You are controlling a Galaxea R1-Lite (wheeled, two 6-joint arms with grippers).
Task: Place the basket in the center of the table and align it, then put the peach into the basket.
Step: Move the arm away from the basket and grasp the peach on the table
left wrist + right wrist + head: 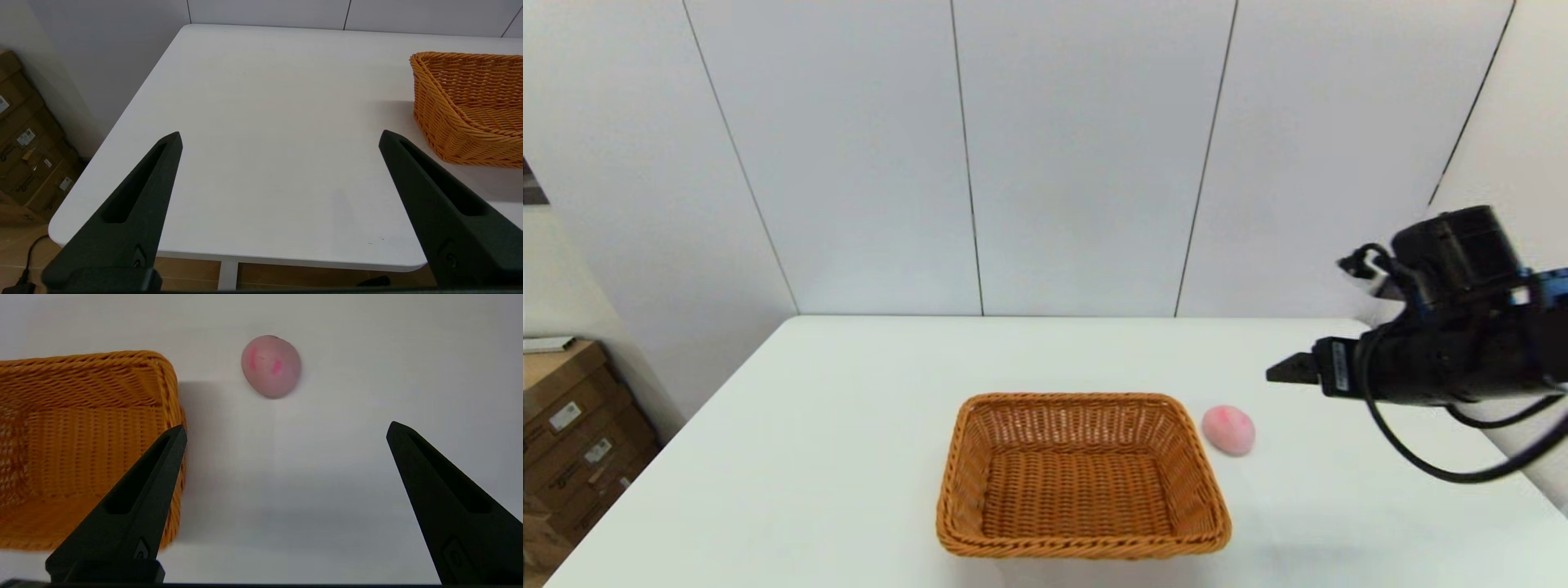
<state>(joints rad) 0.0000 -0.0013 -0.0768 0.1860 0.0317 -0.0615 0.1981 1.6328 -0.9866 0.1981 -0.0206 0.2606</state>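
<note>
Woven wicker basket (1083, 475) sits on the white table (849, 425) near the middle, a little toward my near edge, its long sides running square with the table edges; nothing lies inside it. The peach (1229, 429) rests on the tabletop just beside the basket's far right corner, apart from the rim, blush patch up. My right gripper (1286, 371) hangs in the air over the table's right side, nearer to me than the peach, fingers pointing leftward and holding nothing. From the head camera I see only that gripper's dark tip and body with looped cable, so the finger spread does not read there; my right wrist camera settles it: right gripper (286, 430) has its two black fingers wide apart, with the peach (271, 366) lying ahead of the gap and the basket's corner (163, 375) off by one finger. That same view shows two darker pink streaks on the fruit, which the head camera renders only as a faint blush. My left arm is out of the head camera's frame altogether; only its own wrist camera speaks for it: left gripper (280, 136), fingers likewise spread wide and holding nothing, is raised near the table's near left edge, above bare tabletop, with the basket's left end (461, 110) off to one side. This view also takes in stacked cardboard boxes (24, 143) on the floor by the wall, seen too at the head view's left margin (572, 425). The peach does not show here.
</note>
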